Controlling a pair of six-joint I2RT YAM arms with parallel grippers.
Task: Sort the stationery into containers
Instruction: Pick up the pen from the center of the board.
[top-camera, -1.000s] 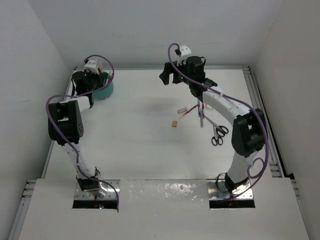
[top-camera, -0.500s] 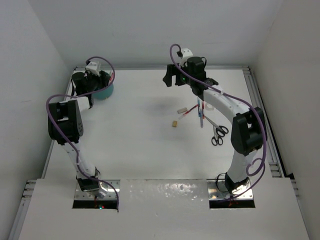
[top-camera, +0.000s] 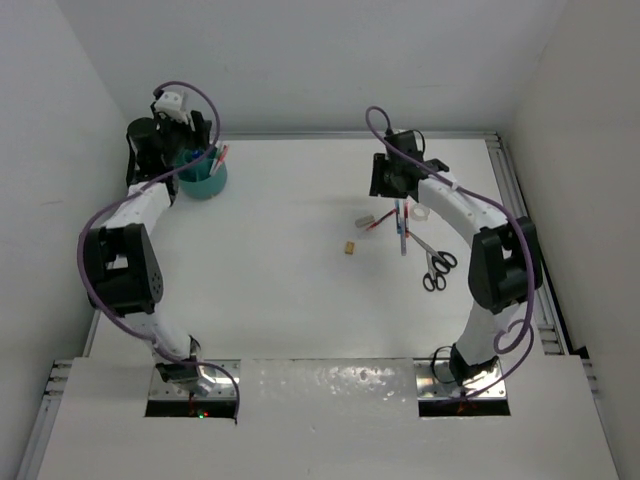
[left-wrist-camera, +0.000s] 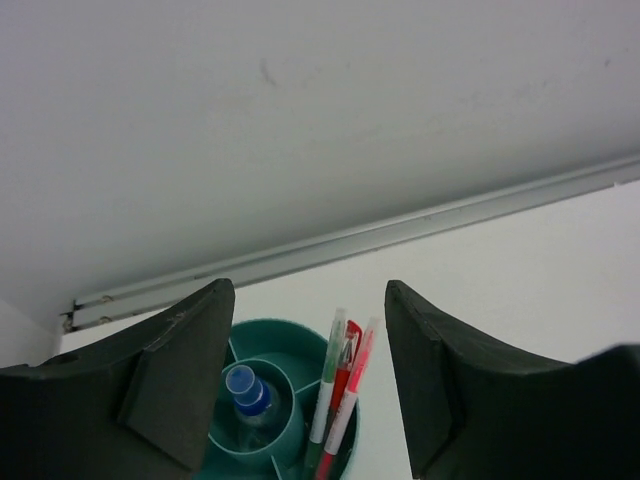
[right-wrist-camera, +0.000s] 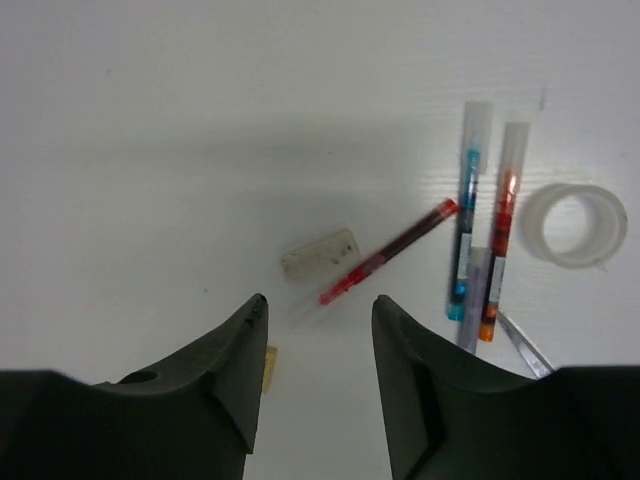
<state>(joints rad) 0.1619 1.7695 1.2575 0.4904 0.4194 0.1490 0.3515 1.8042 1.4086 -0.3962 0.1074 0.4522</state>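
The teal tub (top-camera: 203, 187) stands at the far left of the table. From the left wrist, the tub (left-wrist-camera: 279, 325) holds a blue-capped bottle (left-wrist-camera: 246, 387) in its middle ring and three pens (left-wrist-camera: 340, 385) in an outer compartment. My left gripper (left-wrist-camera: 308, 325) is open and empty above and behind it. My right gripper (right-wrist-camera: 318, 320) is open over a red pen (right-wrist-camera: 390, 250) and a white eraser (right-wrist-camera: 320, 255), touching neither. A tan eraser block (right-wrist-camera: 268, 365), a blue pen (right-wrist-camera: 468, 210), an orange-red pen (right-wrist-camera: 505, 225), a grey pen (right-wrist-camera: 475, 300) and a tape roll (right-wrist-camera: 577, 225) lie nearby.
Black-handled scissors (top-camera: 437, 270) lie right of the pens, beside the right arm's elbow. The back wall and a metal rail (left-wrist-camera: 400, 235) run just behind the tub. A rail (top-camera: 515, 200) edges the table on the right.
My left gripper opened and drew up and back-left from the tub, where pens now stand. My right arm swung right and down over the loose pens, its jaws narrower than before.
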